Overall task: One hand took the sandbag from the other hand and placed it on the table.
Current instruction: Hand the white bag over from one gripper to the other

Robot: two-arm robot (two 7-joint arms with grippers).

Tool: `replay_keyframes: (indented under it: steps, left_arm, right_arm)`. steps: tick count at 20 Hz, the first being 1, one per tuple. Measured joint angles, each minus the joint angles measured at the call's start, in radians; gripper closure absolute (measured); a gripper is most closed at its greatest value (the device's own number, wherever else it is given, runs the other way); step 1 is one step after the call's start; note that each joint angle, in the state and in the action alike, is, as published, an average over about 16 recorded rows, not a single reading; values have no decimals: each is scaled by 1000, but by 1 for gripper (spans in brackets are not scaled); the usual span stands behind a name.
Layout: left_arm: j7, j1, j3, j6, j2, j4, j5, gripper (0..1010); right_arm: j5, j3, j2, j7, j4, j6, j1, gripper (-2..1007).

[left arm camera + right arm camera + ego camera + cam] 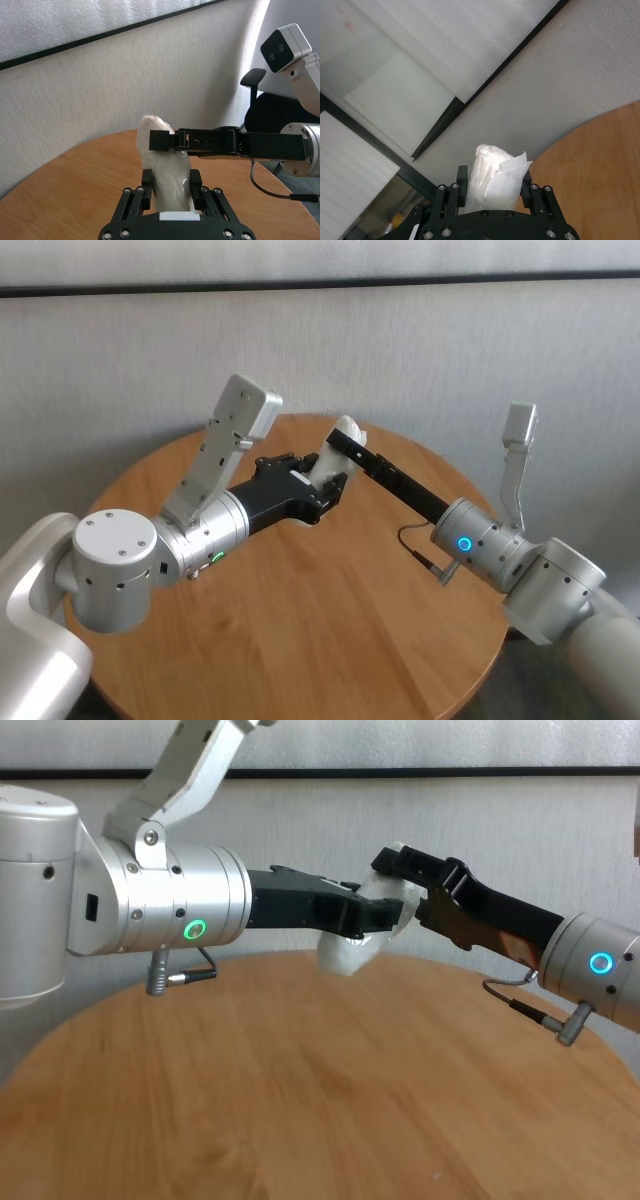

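Clamping sandbag (352, 948): left gripper (372, 916) fingers | right gripper (400, 862) fingers too | chest view: above table (300, 1100)

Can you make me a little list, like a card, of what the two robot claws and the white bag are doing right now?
left claw: green-light arm, fingers on both sides of the bag's lower part
right claw: blue-light arm, fingers on both sides of the bag's upper end
sandbag: white, crinkly, held up in the air between both claws
table: round, wooden, under the bag, not touching it
stage: handover, with both claws on the bag
bag on table yet: no
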Motion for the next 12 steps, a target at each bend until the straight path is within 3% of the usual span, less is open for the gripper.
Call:
replay_keyframes:
  steps: [12]
  left_arm:
    - [0, 0, 0, 0, 0, 0, 0, 470]
  right_arm:
    - [2, -5, 1, -1, -3, 3, 0, 405]
